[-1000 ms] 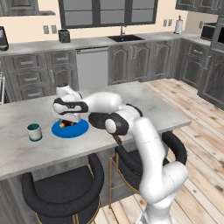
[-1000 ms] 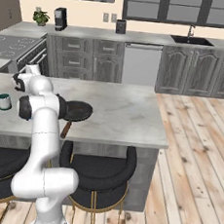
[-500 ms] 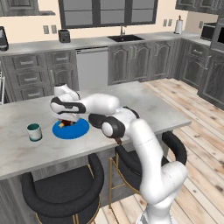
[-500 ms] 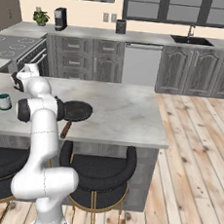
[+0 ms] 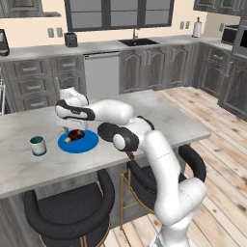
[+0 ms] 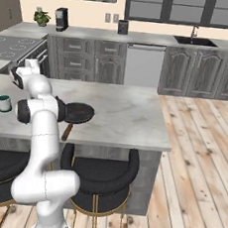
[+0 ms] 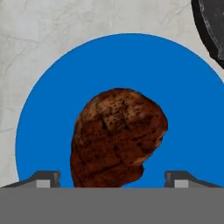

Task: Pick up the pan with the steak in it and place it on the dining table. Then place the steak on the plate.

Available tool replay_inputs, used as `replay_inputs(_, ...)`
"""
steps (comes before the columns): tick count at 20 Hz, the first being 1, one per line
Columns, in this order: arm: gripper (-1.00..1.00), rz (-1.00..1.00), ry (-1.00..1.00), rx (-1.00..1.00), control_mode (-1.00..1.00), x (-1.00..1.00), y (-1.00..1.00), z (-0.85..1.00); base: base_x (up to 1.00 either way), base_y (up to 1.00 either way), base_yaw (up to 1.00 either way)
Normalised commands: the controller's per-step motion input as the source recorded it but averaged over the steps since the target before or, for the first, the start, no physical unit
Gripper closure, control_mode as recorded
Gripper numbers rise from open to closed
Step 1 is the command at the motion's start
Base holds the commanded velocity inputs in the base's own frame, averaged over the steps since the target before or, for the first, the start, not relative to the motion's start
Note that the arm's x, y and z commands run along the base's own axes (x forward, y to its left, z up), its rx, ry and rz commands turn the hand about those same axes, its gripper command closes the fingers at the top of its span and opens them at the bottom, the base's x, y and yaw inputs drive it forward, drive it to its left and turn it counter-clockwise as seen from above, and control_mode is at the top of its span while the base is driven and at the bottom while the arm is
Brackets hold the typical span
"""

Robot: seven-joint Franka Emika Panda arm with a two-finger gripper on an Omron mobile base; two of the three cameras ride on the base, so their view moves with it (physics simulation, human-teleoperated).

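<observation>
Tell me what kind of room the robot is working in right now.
A home kitchen, rendered in simulation: grey cabinets with a sink along the back wall, a stovetop at one side, and a marble dining table with black stools tucked under it.

On the surface [image 5: 183, 120] there is one blue plate [image 5: 89, 144], and on that plate lies one steak [image 5: 75, 136]. Beside the plate stands one mug [image 5: 38, 145], and one black pan [image 6: 79, 113] also rests there. Two black stools [image 5: 67, 212] stand below the surface's near edge.
</observation>
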Motion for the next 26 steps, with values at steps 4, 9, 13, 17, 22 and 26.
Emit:
replay_inputs(4,-1.00,-0.03,0.00,0.08,-1.00,-0.49,-0.29,0.33,0.00,0.00,0.00)
replay_inputs(9,-1.00,-0.05,0.00,0.07,-1.00,-0.51,-0.29,0.29,0.00,0.00,0.00)
replay_inputs(13,-1.00,-0.08,0.01,0.09,-1.00,-0.61,-0.35,0.46,0.00,0.00,0.00)
replay_inputs(17,-1.00,-0.08,0.00,0.10,-1.00,-0.84,-0.51,0.49,0.00,0.00,0.00)
replay_inputs(22,-1.00,-0.05,0.00,0.10,-1.00,-1.00,-0.65,0.44,0.00,0.00,0.00)
replay_inputs(26,-1.00,0.00,-0.09,0.11,-1.00,-1.00,-0.73,0.40,0.00,0.00,0.00)
